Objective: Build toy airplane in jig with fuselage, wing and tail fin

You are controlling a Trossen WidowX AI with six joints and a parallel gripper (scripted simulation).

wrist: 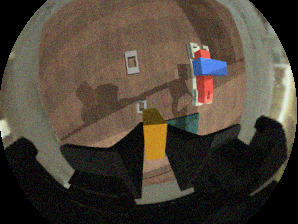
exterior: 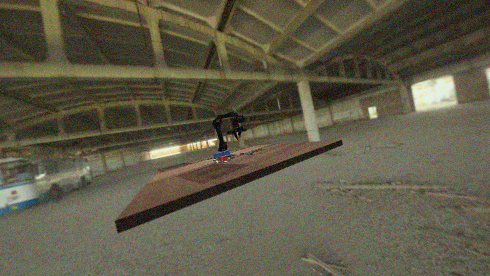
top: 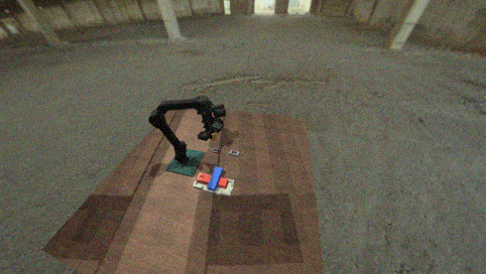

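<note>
Wrist view, yellow block-shaped fin in black angular gripper, wood-grain tabletop.

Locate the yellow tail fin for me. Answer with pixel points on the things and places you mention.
In the wrist view, the yellow tail fin (top: pixel 213 136) (exterior: pixel 239 137) (wrist: pixel 155 142) is low centre, between the pincer's fingers, left of the red fuselage (top: pixel 204 178) (exterior: pixel 223 159) (wrist: pixel 205 90).

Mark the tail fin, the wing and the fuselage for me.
Yellow tail fin (wrist: pixel 155 141): wrist view, on its broad face between the fingers.
Blue wing (top: pixel 215 179) (wrist: pixel 210 67): top and wrist views, mid-span.
Red fuselage (top: pixel 203 178) (wrist: pixel 204 90): top and wrist views, beside the wing.
</note>
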